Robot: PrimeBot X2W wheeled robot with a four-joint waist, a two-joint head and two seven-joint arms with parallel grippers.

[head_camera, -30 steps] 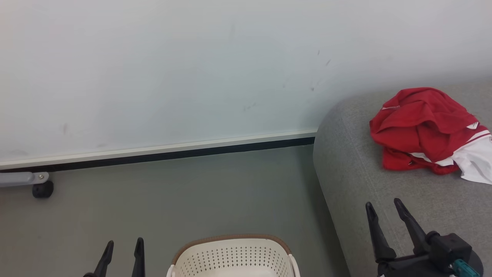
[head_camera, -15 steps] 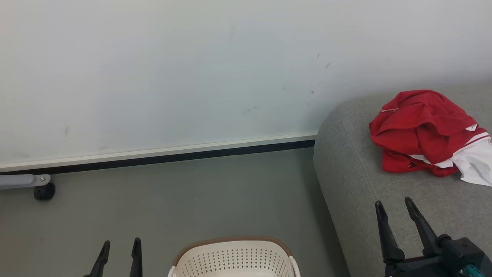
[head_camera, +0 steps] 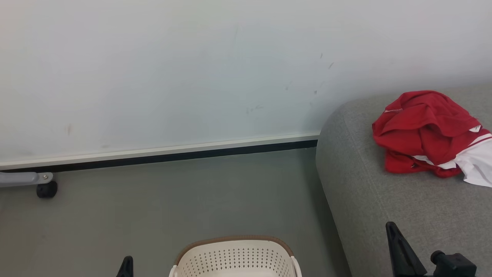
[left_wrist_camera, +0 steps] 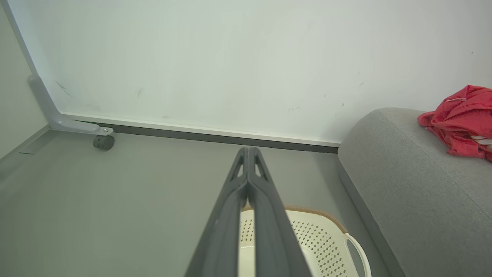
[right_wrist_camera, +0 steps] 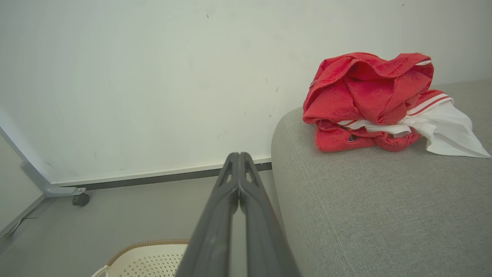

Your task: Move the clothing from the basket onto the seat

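Both are the same deal tbh: the left gripper [left_wrist_camera: 248, 151] and right gripper [right_wrist_camera: 239, 155] each have two long matte dark grey fingers tapering to a point, little triangular cutouts near the tips, plus a chunky black knobby mount [head_camera: 452, 264] behind the right one.

We are seeing the clothing [head_camera: 423, 130] lying in a crumpled bright red heap with white trim, resting on the seat [head_camera: 384, 207] near its rounded end. The seat, a large grey woven-fabric sofa, is standing by the wall, and the basket [head_camera: 234, 257], cream with perforated walls and a brown rim, is sitting upright on the floor beside it.
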